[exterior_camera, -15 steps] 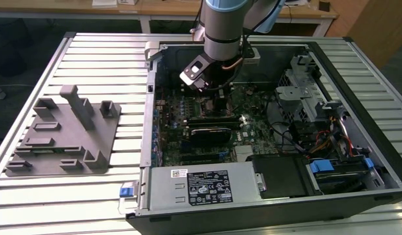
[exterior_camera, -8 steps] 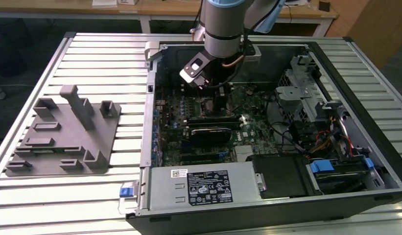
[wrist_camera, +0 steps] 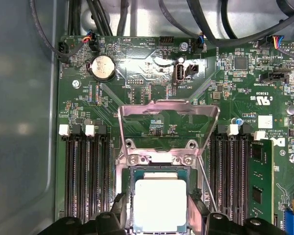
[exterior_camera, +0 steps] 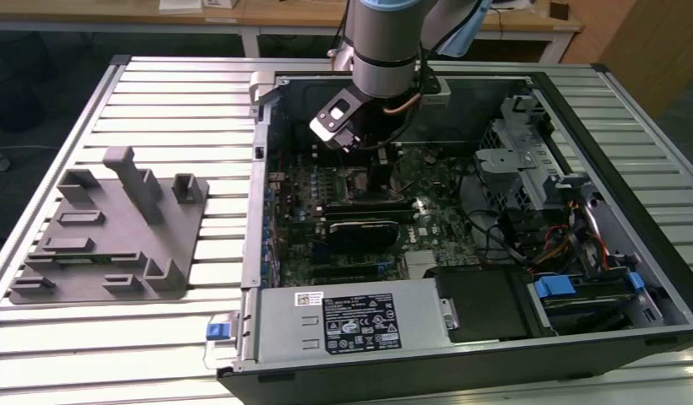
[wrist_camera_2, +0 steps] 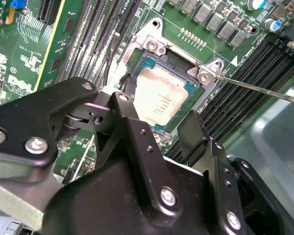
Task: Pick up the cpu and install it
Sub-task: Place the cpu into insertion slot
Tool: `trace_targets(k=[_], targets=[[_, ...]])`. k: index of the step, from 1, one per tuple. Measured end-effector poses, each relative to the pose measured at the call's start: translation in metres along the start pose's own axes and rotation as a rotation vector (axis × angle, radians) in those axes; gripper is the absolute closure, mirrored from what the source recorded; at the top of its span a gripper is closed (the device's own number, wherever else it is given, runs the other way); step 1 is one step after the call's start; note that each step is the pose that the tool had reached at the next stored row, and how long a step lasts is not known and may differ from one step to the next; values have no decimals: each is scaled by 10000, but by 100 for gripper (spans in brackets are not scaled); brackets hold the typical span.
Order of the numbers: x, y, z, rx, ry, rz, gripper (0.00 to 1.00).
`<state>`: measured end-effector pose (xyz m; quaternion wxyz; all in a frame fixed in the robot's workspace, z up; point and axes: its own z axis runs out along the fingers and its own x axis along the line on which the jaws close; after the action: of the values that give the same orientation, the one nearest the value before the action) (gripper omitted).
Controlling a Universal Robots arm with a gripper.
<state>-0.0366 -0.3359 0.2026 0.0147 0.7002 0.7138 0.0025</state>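
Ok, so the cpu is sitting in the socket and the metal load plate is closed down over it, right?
Not quite. The cpu is sitting in the socket, but the metal load plate is not closed down over it. The plate is swung open, away from the chip, and the cpu's silvery top is uncovered. The first wrist view shows this.

Bright, even light, with the cpu (wrist_camera: 159,205) glaring white in the first wrist view.
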Motion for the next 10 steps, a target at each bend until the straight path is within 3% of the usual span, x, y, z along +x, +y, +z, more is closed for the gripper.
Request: trace_targets(k=[2, 3, 4, 7, 10], targets=[[0, 0, 0, 0, 0, -1, 40], [0, 0, -1, 0, 0, -1, 47], [0, 0, -1, 0, 0, 0, 47], [0, 0, -1, 0, 0, -1, 64], [0, 0, -2, 0, 0, 0, 70]])
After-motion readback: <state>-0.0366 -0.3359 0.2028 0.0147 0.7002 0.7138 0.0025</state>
